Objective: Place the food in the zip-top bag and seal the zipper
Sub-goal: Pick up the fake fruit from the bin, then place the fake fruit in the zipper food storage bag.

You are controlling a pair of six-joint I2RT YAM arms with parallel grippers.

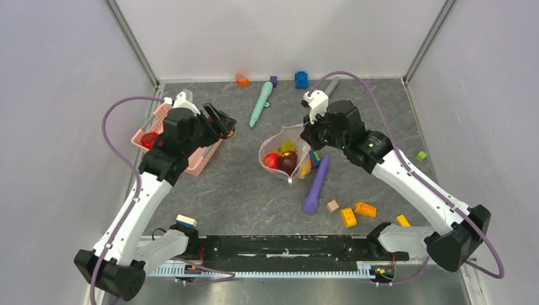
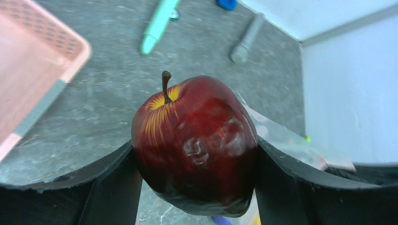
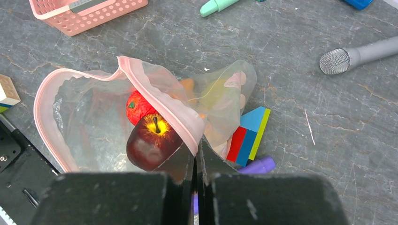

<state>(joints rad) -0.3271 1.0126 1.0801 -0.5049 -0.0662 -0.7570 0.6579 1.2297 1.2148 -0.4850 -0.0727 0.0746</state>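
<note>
A dark red apple (image 2: 195, 140) is clamped between the left gripper's (image 1: 223, 124) fingers, near the pink basket (image 2: 42, 51); the zip-top bag's (image 3: 80, 117) pink zipper (image 3: 162, 101) is pinched tight by the right gripper (image 3: 197, 161); a second apple (image 3: 151, 143) and a strawberry (image 3: 137, 106) are seen inside.

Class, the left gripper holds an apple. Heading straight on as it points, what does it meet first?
Probably the grey table, well short of the teal marker; the zip-top bag sits off to its right. Depth unclear.
</note>
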